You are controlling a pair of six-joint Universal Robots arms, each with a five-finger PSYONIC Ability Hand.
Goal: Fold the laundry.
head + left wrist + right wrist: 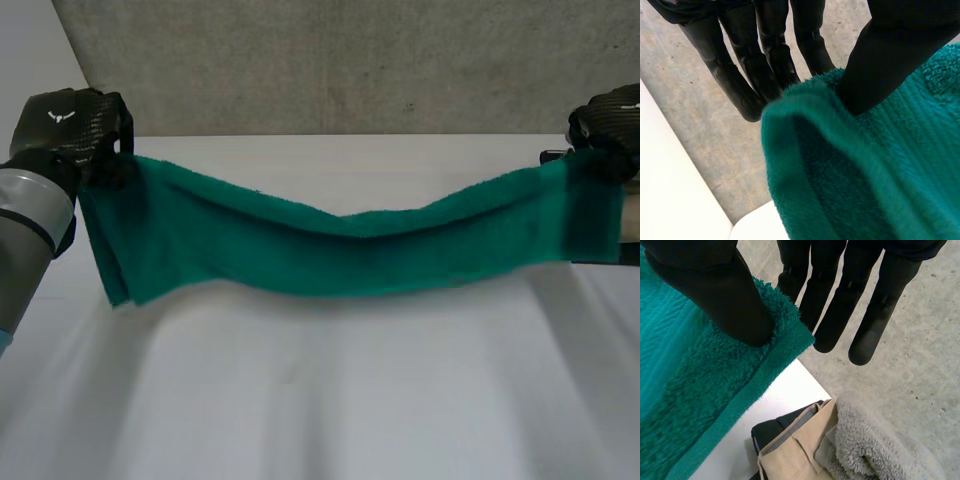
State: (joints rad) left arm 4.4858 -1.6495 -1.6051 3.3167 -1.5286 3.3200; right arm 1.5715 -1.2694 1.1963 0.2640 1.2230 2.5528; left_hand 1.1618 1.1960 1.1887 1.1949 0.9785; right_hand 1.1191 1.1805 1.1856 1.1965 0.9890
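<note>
A green towel (340, 250) hangs stretched between my two hands above the white table (320, 400), sagging in the middle, doubled along its length. My left hand (70, 120) holds its left end at the upper corner. In the left wrist view the thumb (890, 60) pinches the towel (880, 175) against the fingers behind it. My right hand (610, 120) holds the right end. In the right wrist view its thumb (715, 290) presses the towel's corner (690, 390) against a finger, while the other fingers stand straight beside it.
Under my right hand, at the table's right edge, lies a pile of laundry: a beige garment (795, 450), a grey towel (875, 450) and something black beneath. A concrete surface (350, 60) lies beyond the table's far edge.
</note>
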